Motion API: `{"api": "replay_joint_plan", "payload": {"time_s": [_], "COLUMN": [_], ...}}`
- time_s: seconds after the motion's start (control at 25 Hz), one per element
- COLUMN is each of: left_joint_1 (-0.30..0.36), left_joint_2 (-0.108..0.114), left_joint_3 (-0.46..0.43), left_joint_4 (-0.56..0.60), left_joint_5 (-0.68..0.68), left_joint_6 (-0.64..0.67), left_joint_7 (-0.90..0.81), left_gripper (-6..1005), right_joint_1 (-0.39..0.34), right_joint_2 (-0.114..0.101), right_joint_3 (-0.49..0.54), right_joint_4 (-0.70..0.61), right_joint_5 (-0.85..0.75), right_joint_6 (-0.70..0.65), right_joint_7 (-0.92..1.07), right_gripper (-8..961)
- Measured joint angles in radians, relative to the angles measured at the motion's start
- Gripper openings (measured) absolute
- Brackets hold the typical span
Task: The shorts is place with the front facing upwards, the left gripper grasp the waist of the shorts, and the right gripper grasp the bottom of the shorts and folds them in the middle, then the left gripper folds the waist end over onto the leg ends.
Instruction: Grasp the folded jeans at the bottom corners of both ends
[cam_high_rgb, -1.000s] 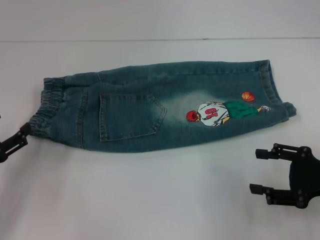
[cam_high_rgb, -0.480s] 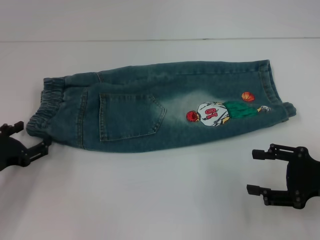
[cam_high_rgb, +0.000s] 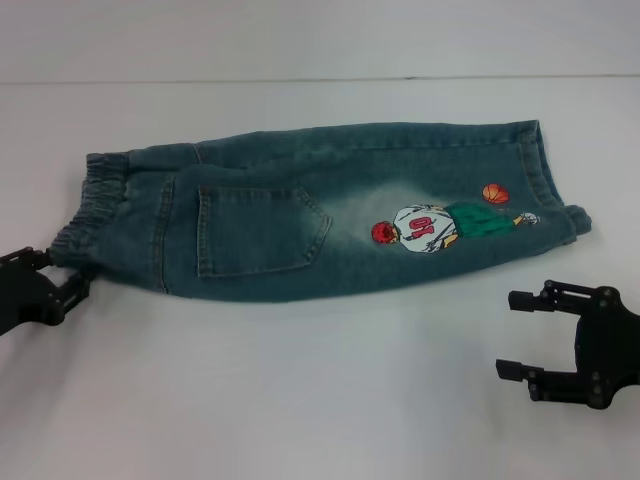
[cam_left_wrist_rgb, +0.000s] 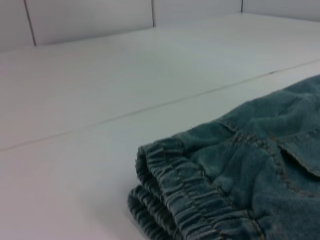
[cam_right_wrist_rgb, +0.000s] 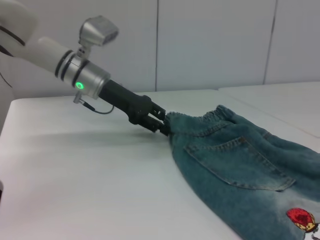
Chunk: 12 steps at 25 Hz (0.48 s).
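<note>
Fingers of the left gripper (cam_high_rgb: 72, 285) were closing on the elastic waist of the faded blue denim shorts (cam_high_rgb: 300, 215); right gripper (cam_high_rgb: 520, 333) hovered spread below their hem.

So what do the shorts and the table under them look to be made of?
The shorts look like faded blue denim: visible seam stitching, a patch pocket, a gathered elastic waistband, and a stitched or printed basketball-player patch. The table looks like a smooth, matte white hard surface, perhaps laminate; the exact material cannot be told.

Shorts (cam_high_rgb: 300, 215) – faded blue denim; table (cam_high_rgb: 300, 400) – white
</note>
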Motion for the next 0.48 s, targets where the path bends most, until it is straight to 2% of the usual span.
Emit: {"api": "replay_joint_plan", "payload": {"time_s": [0.28,0.48], "left_joint_1": [0.001,0.001], "left_joint_2": [0.002,0.003], "left_joint_3": [0.011,0.014], "left_joint_4": [0.022,0.029], "left_joint_5": [0.034,0.045], "left_joint_6": [0.05,0.093], "left_joint_7": [-0.026,-0.032], "left_gripper": [449,237], "right_joint_1": [0.006,0.009], "right_joint_2": [0.001,0.002], "right_joint_3": [0.0,0.001], "right_joint_4": [0.001,0.002], "right_joint_5": [0.002,0.004], "right_joint_6": [0.012,0.012], "right_joint_7": [-0.001,-0.001], "right_gripper": [785,784]}}
